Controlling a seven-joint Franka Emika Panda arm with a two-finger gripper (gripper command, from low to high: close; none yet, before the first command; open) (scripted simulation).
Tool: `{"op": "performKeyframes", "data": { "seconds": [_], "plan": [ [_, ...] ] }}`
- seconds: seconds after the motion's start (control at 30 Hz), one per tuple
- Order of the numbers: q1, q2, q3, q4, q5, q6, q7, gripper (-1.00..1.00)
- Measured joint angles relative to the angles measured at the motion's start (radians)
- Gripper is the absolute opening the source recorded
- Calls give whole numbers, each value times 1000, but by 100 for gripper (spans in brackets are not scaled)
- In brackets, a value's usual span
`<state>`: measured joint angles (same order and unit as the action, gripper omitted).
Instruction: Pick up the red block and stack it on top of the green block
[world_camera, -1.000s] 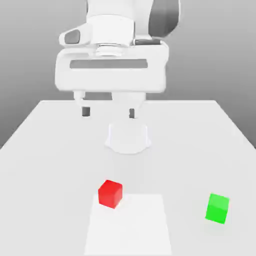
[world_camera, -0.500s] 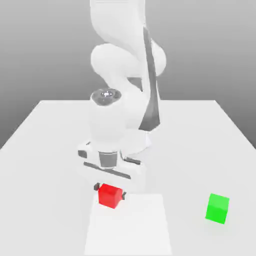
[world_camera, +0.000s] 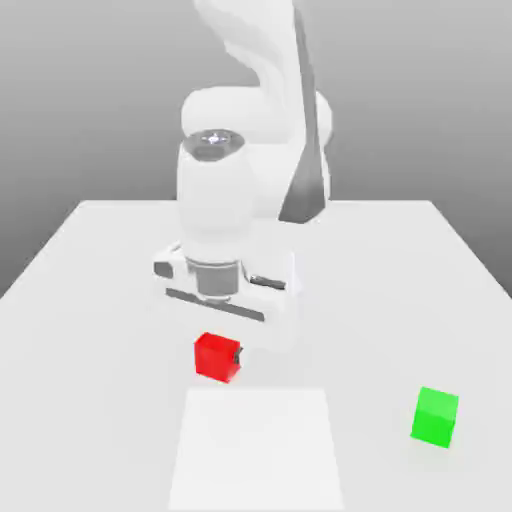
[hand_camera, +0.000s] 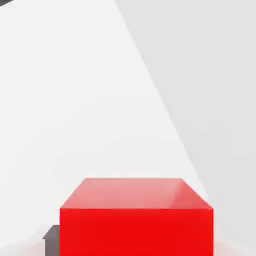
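Observation:
The red block (world_camera: 213, 361) hangs a little above the white table, between the fingertips of my gripper (world_camera: 219, 354), which is shut on it. A dark fingertip (world_camera: 238, 355) peeks out at the block's side on the exterior view's right. In the hand view the red block (hand_camera: 136, 220) sits close under the camera, with a dark finger (hand_camera: 51, 234) at its edge. The green block (world_camera: 435, 416) rests on the table toward the exterior view's right, well apart from the gripper and nearer the front edge.
A brighter white square patch (world_camera: 255, 450) lies on the table (world_camera: 90, 300) just in front of the held block. The arm's base and links (world_camera: 260, 180) rise behind the gripper at the table's middle back.
The gripper came down from high above the table, shut on the red block and has now raised it slightly off the surface. The green block has not moved.

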<state>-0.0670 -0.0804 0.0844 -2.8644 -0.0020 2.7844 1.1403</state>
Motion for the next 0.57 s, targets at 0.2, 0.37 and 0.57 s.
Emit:
{"op": "performKeyframes", "data": {
  "seconds": [0.2, 0.37, 0.57],
  "plan": [
    [280, 73, 151, 184, -10, -112, 133, -100],
    [372, 195, 180, 267, -72, -76, 232, -100],
    [401, 290, 139, 275, -134, 9, 279, 100]
  ]
}}
